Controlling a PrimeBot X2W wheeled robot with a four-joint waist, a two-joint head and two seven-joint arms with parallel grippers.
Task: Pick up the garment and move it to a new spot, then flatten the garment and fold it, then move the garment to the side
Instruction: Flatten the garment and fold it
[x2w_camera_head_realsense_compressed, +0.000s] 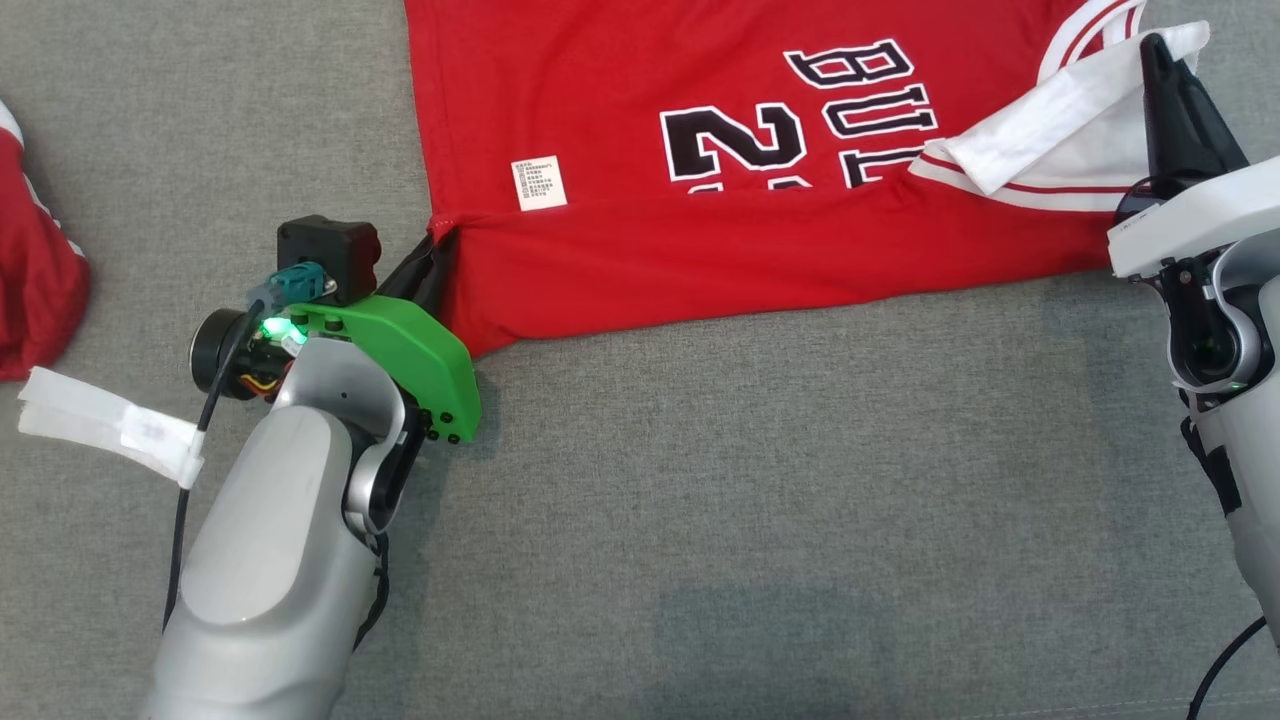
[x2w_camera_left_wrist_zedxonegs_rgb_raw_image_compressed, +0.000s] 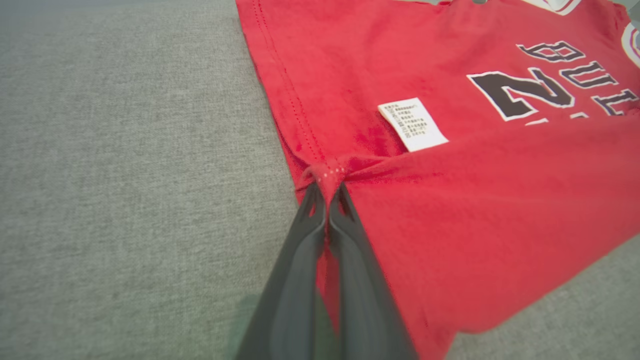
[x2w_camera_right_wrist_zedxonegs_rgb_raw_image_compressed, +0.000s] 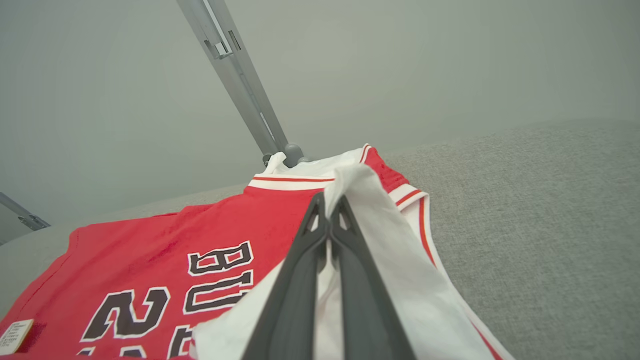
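The garment (x2w_camera_head_realsense_compressed: 700, 200) is a red basketball jersey with black and white lettering and white trim, lying on grey fabric with its near part folded over. My left gripper (x2w_camera_head_realsense_compressed: 440, 245) is shut on the garment's hem corner (x2w_camera_left_wrist_zedxonegs_rgb_raw_image_compressed: 327, 175) at the fold's left end. My right gripper (x2w_camera_head_realsense_compressed: 1155, 50) is shut on the white shoulder trim (x2w_camera_right_wrist_zedxonegs_rgb_raw_image_compressed: 350, 185), which is lifted and turned over the red cloth. A white care label (x2w_camera_left_wrist_zedxonegs_rgb_raw_image_compressed: 412, 124) shows near the left grip.
Another red and white cloth (x2w_camera_head_realsense_compressed: 35, 270) lies at the far left edge. White tape (x2w_camera_head_realsense_compressed: 110, 425) hangs on my left arm's cable. A grey metal pole (x2w_camera_right_wrist_zedxonegs_rgb_raw_image_compressed: 235, 75) rises behind the jersey. Grey surface (x2w_camera_head_realsense_compressed: 800, 500) stretches across the near side.
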